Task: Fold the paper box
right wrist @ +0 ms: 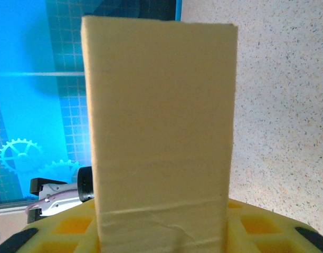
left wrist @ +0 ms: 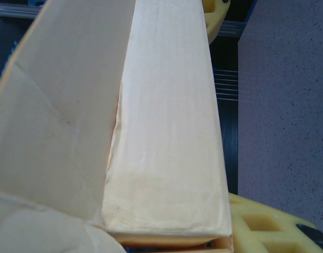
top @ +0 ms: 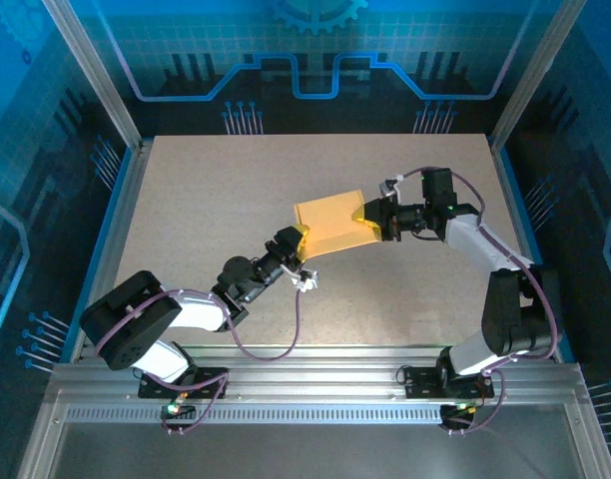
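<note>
Paper box (right wrist: 161,116), a pale-tan folded sleeve, is held above mid-counter (top: 206,220), its right end clamped in the right hand (top: 370,220), apparently steadied so the left hand (top: 294,239) can work the near-left end. A loose flap (left wrist: 50,132) partly covers that hand's grip, clenched on the box.

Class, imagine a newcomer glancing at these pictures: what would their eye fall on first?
The yellow-tan paper box stands out over the middle of the table. The right gripper clamps its right end; the left gripper meets its left corner. Glowing blue walls surround everything.
</note>
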Action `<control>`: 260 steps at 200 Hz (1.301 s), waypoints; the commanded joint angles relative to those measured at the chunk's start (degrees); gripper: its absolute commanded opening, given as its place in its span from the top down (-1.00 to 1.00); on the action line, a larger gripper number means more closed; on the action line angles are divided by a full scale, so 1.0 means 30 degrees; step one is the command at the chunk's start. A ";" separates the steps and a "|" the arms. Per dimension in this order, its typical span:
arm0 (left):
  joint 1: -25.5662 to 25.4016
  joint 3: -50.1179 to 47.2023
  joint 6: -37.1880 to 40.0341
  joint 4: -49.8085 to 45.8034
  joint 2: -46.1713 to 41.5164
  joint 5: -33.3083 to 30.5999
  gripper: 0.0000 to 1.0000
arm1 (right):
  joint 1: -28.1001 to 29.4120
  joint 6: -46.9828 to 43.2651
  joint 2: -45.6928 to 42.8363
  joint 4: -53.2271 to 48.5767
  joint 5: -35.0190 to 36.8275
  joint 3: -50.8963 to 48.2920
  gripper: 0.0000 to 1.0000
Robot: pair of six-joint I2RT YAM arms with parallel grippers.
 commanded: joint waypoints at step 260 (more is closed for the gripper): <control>-0.1077 0.0590 -2.0175 -1.3737 -0.2769 0.2339 0.07 | 0.2350 -1.3646 -0.8144 -0.7582 1.8385 0.0872 -0.60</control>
